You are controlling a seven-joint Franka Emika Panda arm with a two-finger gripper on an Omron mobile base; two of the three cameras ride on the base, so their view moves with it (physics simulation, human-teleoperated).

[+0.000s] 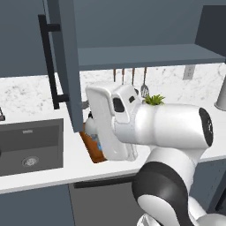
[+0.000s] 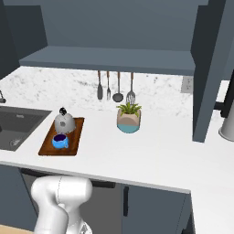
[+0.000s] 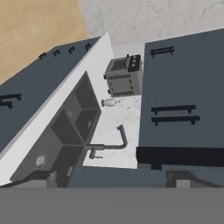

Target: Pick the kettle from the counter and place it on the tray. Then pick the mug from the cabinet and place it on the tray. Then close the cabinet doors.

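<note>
Closing the cabinet doors (image 1: 66,66) is what remains, since the kettle (image 2: 64,122) and mug (image 2: 60,141) already sit on the tray (image 2: 45,146). Your gripper (image 3: 111,177) is wide open, empty, with the left door's upright bar handle (image 1: 48,62) close ahead.

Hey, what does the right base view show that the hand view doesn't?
Right base view alone: the kettle and the mug sitting on the tray, a potted plant, and hanging utensils under the open cabinet.
Hand view alone: a toaster oven and a faucet.
Both: the counter and its sink.
</note>
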